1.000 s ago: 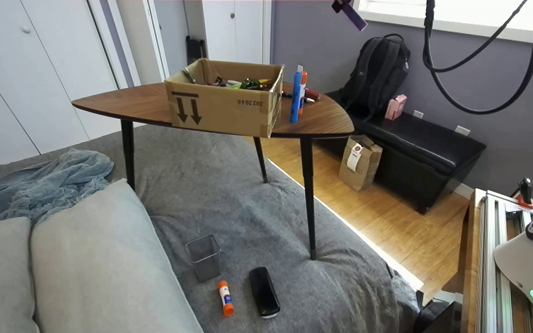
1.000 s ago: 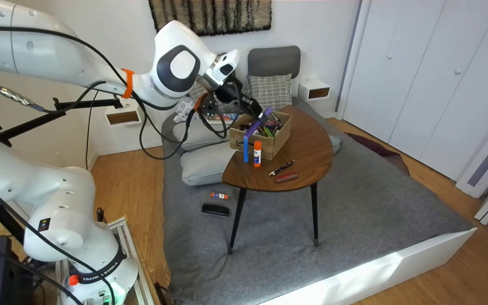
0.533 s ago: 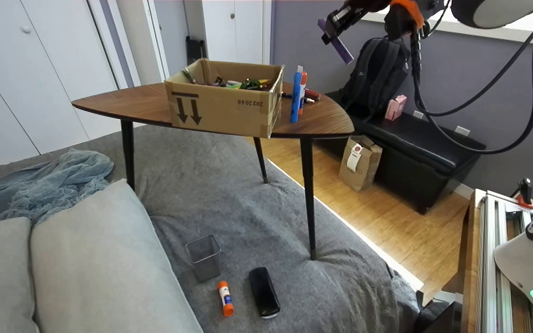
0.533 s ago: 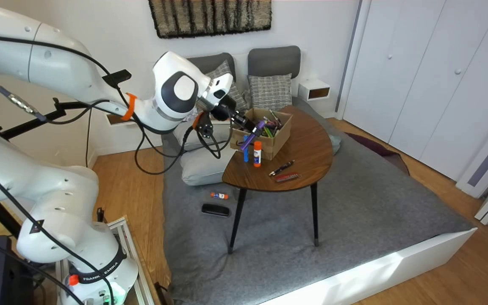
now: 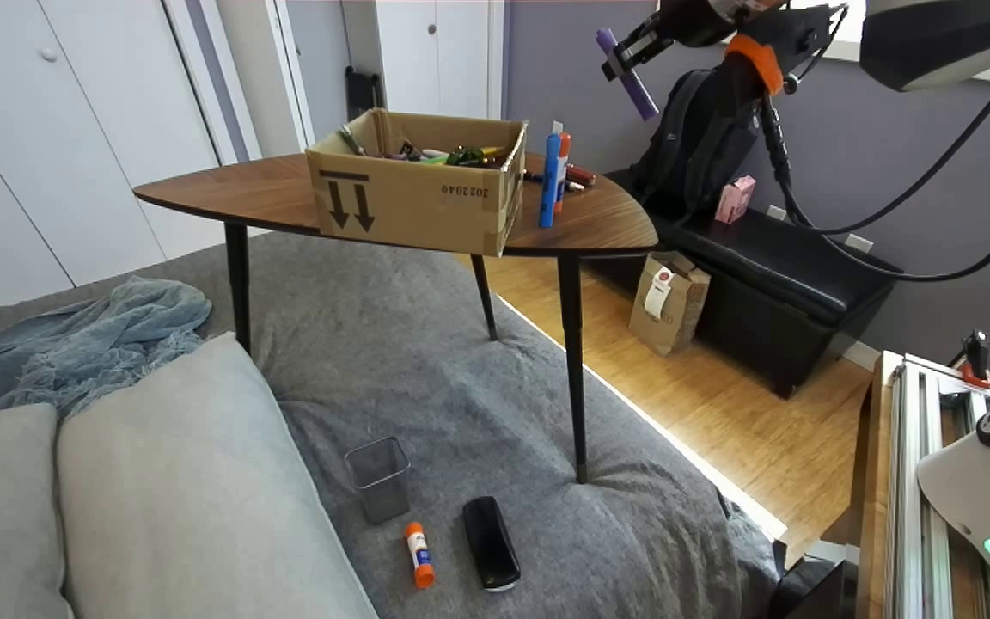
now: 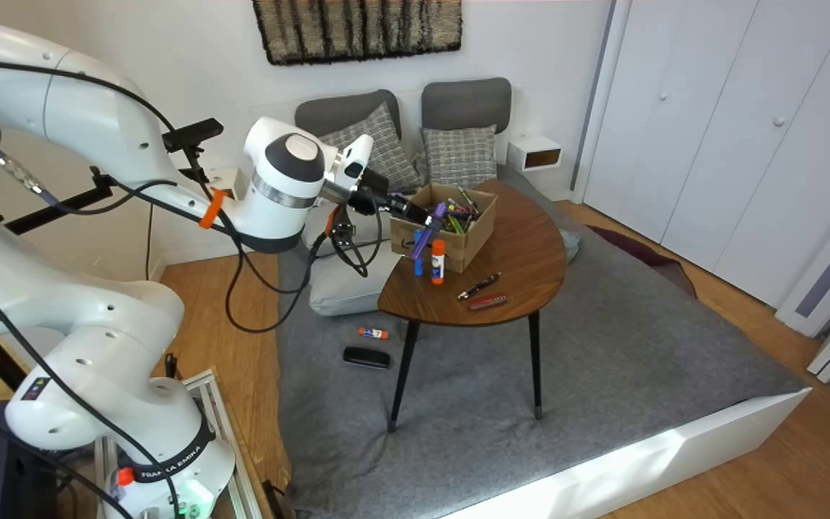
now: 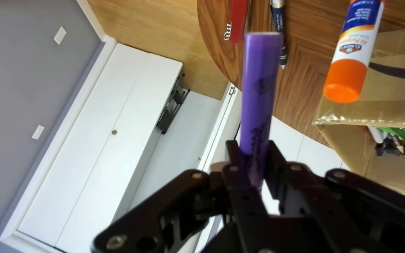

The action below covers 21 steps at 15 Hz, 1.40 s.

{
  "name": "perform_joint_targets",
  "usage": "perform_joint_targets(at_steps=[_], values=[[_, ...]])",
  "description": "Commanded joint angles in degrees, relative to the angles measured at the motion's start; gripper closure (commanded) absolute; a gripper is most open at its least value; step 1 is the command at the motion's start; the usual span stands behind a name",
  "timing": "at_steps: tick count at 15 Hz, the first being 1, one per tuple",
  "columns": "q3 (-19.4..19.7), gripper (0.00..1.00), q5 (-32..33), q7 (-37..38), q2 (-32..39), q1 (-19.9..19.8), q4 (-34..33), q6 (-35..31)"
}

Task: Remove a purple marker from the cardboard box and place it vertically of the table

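My gripper [image 7: 251,151] is shut on the purple marker [image 7: 259,88] and holds it by its middle, tilted, in the air. In the exterior views the gripper [image 5: 620,67] [image 6: 435,223] and marker [image 5: 637,93] [image 6: 422,244] are outside the box, above the table's near end. The cardboard box [image 5: 413,202] [image 6: 474,244] stands on the brown wooden table [image 5: 229,189] [image 6: 523,252] with many pens and markers inside. In the wrist view the box [image 7: 346,146] is at the right and the table [image 7: 301,70] is behind the marker.
A blue marker [image 5: 550,180] and an orange-capped glue stick [image 6: 438,263] stand upright beside the box. A dark pen [image 6: 478,286] and a red pocket knife [image 6: 488,302] lie on the table near its rounded edge. A mesh cup [image 5: 379,481] stands on the bed below.
My gripper has come down with the purple marker and drawn back from over the box side. The marker has turned a little more upright. The box and table items have not moved.
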<state>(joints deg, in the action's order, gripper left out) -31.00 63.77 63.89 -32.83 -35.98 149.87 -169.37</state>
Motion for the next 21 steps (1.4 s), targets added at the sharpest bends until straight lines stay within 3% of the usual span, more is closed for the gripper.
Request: perform_joint_targets(at_steps=[1,5,6,12,13,15,21], values=[[-6.7,0.95,8.4,11.8,-4.8,-7.1,1.4,-3.3],[-10.7,0.95,14.1,21.3,-5.4,-11.3,2.2,-4.4],[-9.2,0.81,10.7,16.3,-2.8,-8.9,0.8,-2.1],[-10.2,0.81,12.0,18.6,-3.0,-10.1,1.5,-2.3],[-10.2,0.95,12.0,18.6,-3.0,-10.1,1.5,-2.3],[-12.0,0.95,15.8,23.8,-6.8,-12.1,1.3,-3.5],[-14.5,0.95,24.4,42.6,-14.1,-13.1,3.1,-3.3]])
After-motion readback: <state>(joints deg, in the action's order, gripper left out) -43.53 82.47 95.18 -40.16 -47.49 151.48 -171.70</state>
